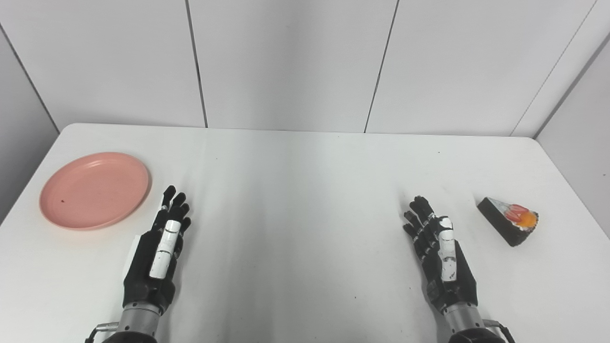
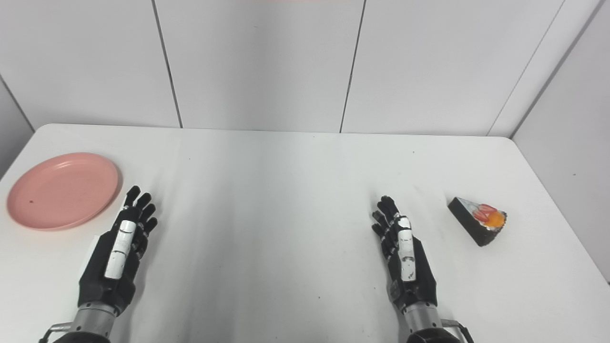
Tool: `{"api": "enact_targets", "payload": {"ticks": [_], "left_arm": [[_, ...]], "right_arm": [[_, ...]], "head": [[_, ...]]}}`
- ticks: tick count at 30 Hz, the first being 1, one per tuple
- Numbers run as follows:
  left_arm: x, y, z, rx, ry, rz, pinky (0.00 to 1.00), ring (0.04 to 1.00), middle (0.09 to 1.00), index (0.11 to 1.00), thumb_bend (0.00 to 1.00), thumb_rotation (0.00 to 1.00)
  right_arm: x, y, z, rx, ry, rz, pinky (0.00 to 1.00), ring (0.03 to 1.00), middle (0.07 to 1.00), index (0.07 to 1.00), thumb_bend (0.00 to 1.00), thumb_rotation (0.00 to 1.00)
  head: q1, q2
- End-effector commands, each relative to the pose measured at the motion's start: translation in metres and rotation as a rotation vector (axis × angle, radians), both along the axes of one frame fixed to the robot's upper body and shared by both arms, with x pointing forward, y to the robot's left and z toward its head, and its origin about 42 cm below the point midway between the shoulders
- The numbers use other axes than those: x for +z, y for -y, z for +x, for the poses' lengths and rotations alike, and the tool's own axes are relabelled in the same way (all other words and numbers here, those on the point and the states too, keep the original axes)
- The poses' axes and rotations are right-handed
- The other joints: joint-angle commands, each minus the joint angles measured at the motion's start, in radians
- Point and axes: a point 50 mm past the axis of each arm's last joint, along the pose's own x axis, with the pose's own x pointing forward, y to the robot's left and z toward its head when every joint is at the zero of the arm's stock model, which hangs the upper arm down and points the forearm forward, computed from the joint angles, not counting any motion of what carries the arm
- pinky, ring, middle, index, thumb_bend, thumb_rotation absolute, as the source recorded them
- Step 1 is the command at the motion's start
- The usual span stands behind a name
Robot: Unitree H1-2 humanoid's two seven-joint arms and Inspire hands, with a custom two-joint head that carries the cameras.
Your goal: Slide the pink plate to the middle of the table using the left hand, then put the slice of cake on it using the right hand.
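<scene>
The pink plate [image 1: 94, 189] lies flat at the table's left side, empty. The slice of cake [image 1: 509, 220], a dark wedge with red and orange topping, sits near the right edge. My left hand [image 1: 159, 250] is open with fingers straight, just right of the plate's near rim and not touching it. My right hand [image 1: 438, 252] is open with fingers straight, a short way left of the cake and holding nothing. The same layout shows in the right eye view: the plate [image 2: 62, 189], the cake [image 2: 479, 220], the left hand [image 2: 119, 250] and the right hand [image 2: 402, 252].
The white table [image 1: 295, 190] spreads between the two hands. Grey wall panels [image 1: 286, 62] stand behind its far edge. The table's right edge runs close beside the cake.
</scene>
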Motion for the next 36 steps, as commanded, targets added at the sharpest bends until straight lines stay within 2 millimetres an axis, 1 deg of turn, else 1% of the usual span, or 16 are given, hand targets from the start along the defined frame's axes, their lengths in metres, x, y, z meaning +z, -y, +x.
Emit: {"api": "enact_targets", "payload": {"ticks": [1, 3, 4, 5, 7, 10, 12, 13, 14, 15, 18, 21, 24, 25, 29, 36], "left_arm": [[0.010, 0.002, 0.003, -0.015, 0.078, 0.014, 1.00, 0.998, 1.000, 1.000, 0.86, 0.80], [0.008, 0.003, 0.004, -0.014, 0.076, 0.017, 1.00, 0.996, 1.000, 1.000, 0.85, 0.81], [0.006, 0.004, 0.004, -0.014, 0.075, 0.019, 1.00, 0.995, 1.000, 1.000, 0.85, 0.81], [0.005, 0.005, 0.004, -0.014, 0.075, 0.020, 1.00, 0.994, 1.000, 1.000, 0.84, 0.81], [0.001, 0.007, 0.004, -0.009, 0.069, 0.018, 1.00, 0.989, 1.000, 1.000, 0.81, 0.81], [-0.004, 0.011, 0.005, -0.007, 0.065, 0.021, 1.00, 0.985, 1.000, 1.000, 0.78, 0.82], [-0.008, 0.013, 0.006, -0.008, 0.065, 0.021, 1.00, 0.984, 1.000, 1.000, 0.77, 0.82], [-0.010, 0.014, 0.007, -0.009, 0.066, 0.021, 1.00, 0.986, 1.000, 1.000, 0.77, 0.82], [-0.011, 0.015, 0.007, -0.010, 0.067, 0.022, 1.00, 0.986, 1.000, 1.000, 0.76, 0.82], [-0.013, 0.017, 0.007, -0.012, 0.068, 0.023, 1.00, 0.988, 1.000, 1.000, 0.76, 0.83], [-0.017, 0.020, 0.007, -0.020, 0.073, 0.037, 1.00, 0.992, 1.000, 1.000, 0.73, 0.86], [-0.023, 0.022, 0.007, -0.025, 0.076, 0.053, 1.00, 0.990, 1.000, 1.000, 0.72, 0.88], [-0.027, 0.023, 0.007, -0.024, 0.075, 0.062, 1.00, 0.986, 1.000, 1.000, 0.71, 0.88], [-0.028, 0.024, 0.007, -0.023, 0.075, 0.064, 1.00, 0.985, 1.000, 1.000, 0.71, 0.88], [-0.032, 0.025, 0.007, -0.020, 0.073, 0.063, 1.00, 0.982, 1.000, 1.000, 0.71, 0.89], [-0.035, 0.027, 0.008, -0.018, 0.072, 0.061, 1.00, 0.990, 1.000, 1.000, 0.69, 0.90]], "right_arm": [[0.014, 0.000, 0.004, -0.003, 0.088, 0.001, 0.96, 0.941, 0.944, 0.914, 0.84, 0.97], [0.011, 0.002, 0.005, 0.000, 0.086, -0.002, 0.97, 0.943, 0.946, 0.918, 0.83, 0.98], [0.009, 0.003, 0.005, 0.002, 0.083, -0.003, 0.97, 0.944, 0.948, 0.921, 0.83, 0.98], [0.009, 0.004, 0.004, 0.002, 0.081, -0.004, 0.97, 0.945, 0.949, 0.923, 0.83, 0.98], [0.005, 0.007, 0.005, 0.007, 0.081, -0.002, 0.99, 0.957, 0.961, 0.937, 0.82, 0.99], [-0.001, 0.012, 0.006, 0.003, 0.081, 0.001, 0.98, 0.952, 0.956, 0.931, 0.82, 0.97], [-0.005, 0.015, 0.007, 0.002, 0.082, -0.007, 0.99, 0.953, 0.956, 0.931, 0.82, 0.97], [-0.007, 0.017, 0.008, 0.003, 0.083, -0.011, 0.98, 0.949, 0.953, 0.928, 0.82, 0.98], [-0.009, 0.019, 0.008, 0.003, 0.084, -0.015, 0.98, 0.949, 0.953, 0.930, 0.81, 0.98], [-0.011, 0.020, 0.008, 0.003, 0.081, -0.017, 0.99, 0.956, 0.958, 0.938, 0.81, 0.99], [-0.015, 0.024, 0.008, 0.005, 0.077, -0.015, 1.00, 0.971, 0.970, 0.951, 0.80, 1.00], [-0.018, 0.027, 0.008, 0.006, 0.074, -0.012, 1.00, 0.971, 0.972, 0.956, 0.80, 1.00], [-0.021, 0.028, 0.007, 0.002, 0.072, -0.009, 1.00, 0.963, 0.968, 0.955, 0.80, 1.00], [-0.022, 0.028, 0.007, 0.001, 0.070, -0.007, 1.00, 0.962, 0.968, 0.955, 0.80, 1.00], [-0.025, 0.029, 0.006, -0.001, 0.063, 0.002, 1.00, 0.958, 0.960, 0.950, 0.77, 1.00], [-0.026, 0.029, 0.007, 0.004, 0.051, 0.010, 1.00, 0.962, 0.967, 0.953, 0.78, 1.00]], "head": [[0.002, 0.000], [0.014, -0.014], [0.026, -0.028], [0.026, -0.028], [0.049, -0.053], [0.070, -0.076], [0.084, -0.090], [0.098, -0.106], [0.098, -0.106], [0.113, -0.119], [0.132, -0.135], [0.152, -0.161], [0.163, -0.172], [0.170, -0.181], [0.178, -0.197], [0.176, -0.208]]}}
